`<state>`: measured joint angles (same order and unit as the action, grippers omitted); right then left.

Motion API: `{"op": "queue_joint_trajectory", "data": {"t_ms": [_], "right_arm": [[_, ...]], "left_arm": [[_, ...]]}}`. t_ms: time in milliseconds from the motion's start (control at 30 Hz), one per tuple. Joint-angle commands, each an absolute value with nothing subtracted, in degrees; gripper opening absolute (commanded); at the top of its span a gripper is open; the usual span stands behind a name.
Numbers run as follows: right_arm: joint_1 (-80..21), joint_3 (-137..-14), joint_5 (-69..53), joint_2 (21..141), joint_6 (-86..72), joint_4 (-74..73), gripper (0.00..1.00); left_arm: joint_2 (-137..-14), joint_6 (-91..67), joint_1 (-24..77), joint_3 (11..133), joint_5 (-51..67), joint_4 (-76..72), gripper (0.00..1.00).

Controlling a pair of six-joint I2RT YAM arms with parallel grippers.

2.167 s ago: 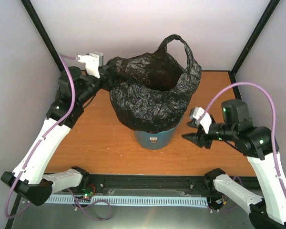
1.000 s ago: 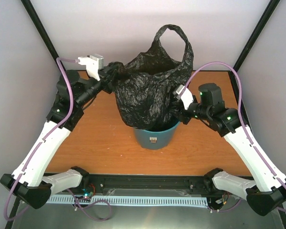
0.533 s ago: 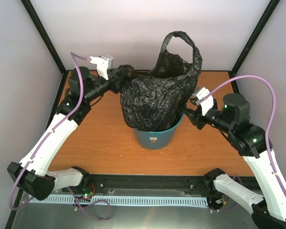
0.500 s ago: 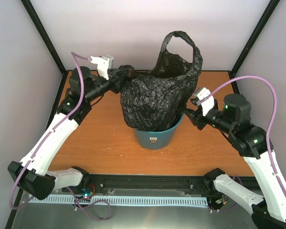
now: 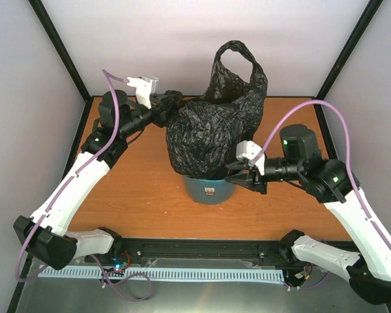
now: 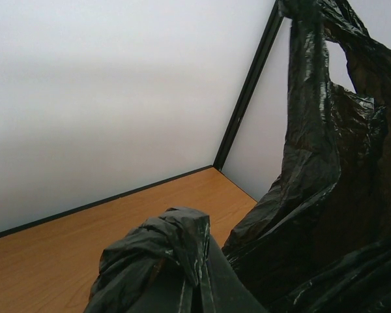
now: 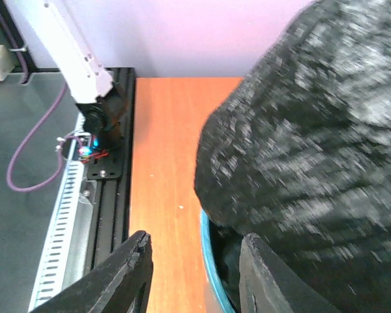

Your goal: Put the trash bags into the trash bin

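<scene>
The black trash bag (image 5: 212, 130) stands bunched up in the teal trash bin (image 5: 208, 190), far taller than it, with one loop handle (image 5: 238, 55) sticking up. My left gripper (image 5: 171, 102) is shut on the bag's left edge, high above the table. In the left wrist view the film (image 6: 163, 244) is bunched over my gripper (image 6: 199, 290), and the bag's body (image 6: 332, 195) hangs to the right. My right gripper (image 5: 237, 176) is open at the bin's right rim. In the right wrist view it (image 7: 195, 261) straddles the teal rim (image 7: 207, 257), one finger inside under the blurred bag (image 7: 306, 124).
The orange table (image 5: 130, 189) is walled on three sides, with black corner posts (image 5: 58, 45). A black rail (image 5: 202, 251) runs along the near edge. The left arm's base (image 7: 85, 59) and cables show in the right wrist view.
My right gripper moved left from beside the bag to the bin's right rim. The bag's top leaned slightly left. My left gripper has held its grip almost still.
</scene>
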<state>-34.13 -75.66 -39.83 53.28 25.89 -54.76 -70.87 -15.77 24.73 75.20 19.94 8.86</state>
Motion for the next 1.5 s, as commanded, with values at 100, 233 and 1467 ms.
{"op": "queue_joint_trajectory", "data": {"t_ms": [100,233,1467], "right_arm": [[-45.1,-80.6,-31.4,60.7,28.9,-54.1,0.38],[-51.0,-83.2,-23.9,65.3,29.6,-54.0,0.39],[-54.8,-80.7,-24.5,66.1,36.0,-55.4,0.41]], "left_arm": [[-70.4,-14.9,24.2,76.4,19.6,7.9,0.01],[-70.0,-14.8,24.2,76.4,20.0,7.9,0.01],[-71.5,-20.7,24.2,74.5,28.5,3.2,0.01]]}}
